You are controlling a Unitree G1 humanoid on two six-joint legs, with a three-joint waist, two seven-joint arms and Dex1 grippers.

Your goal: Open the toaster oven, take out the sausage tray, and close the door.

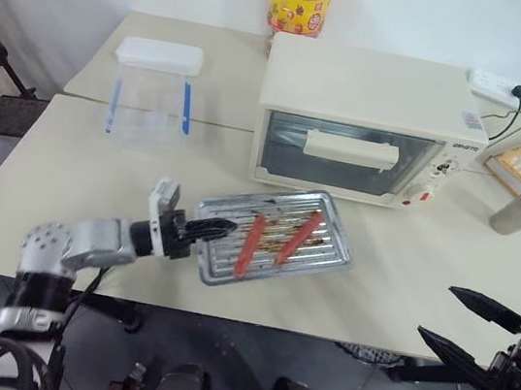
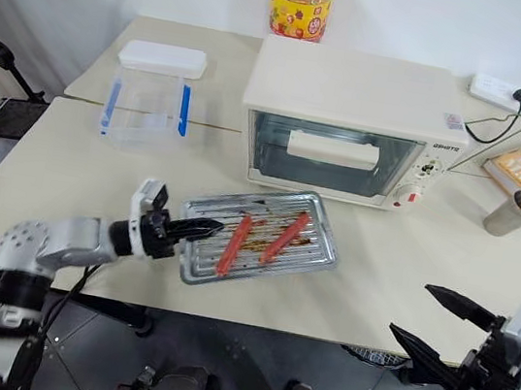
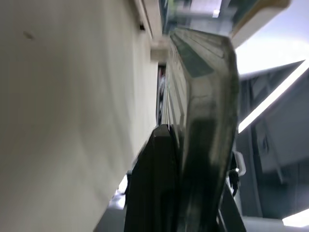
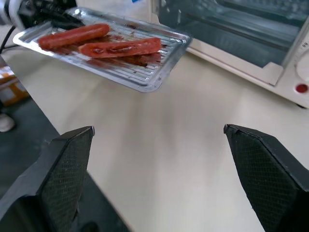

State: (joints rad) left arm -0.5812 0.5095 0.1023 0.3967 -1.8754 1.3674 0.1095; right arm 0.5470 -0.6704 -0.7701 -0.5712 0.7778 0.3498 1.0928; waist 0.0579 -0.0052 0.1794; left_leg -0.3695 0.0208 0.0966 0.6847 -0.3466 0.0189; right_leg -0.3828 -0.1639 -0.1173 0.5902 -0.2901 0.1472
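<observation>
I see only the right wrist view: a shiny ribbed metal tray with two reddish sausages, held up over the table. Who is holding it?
Observer: The left pincer, shut on the shiny metal tray's left edge.
Operator: Is the oven door closed? My view cuts off its top.
Observer: Yes, the glass door of the cream-white toaster oven sits shut, its bar handle flat against the front.
Operator: What stands to the oven's left?
Observer: A clear plastic box with blue clips, apart from the oven, lid off.
</observation>
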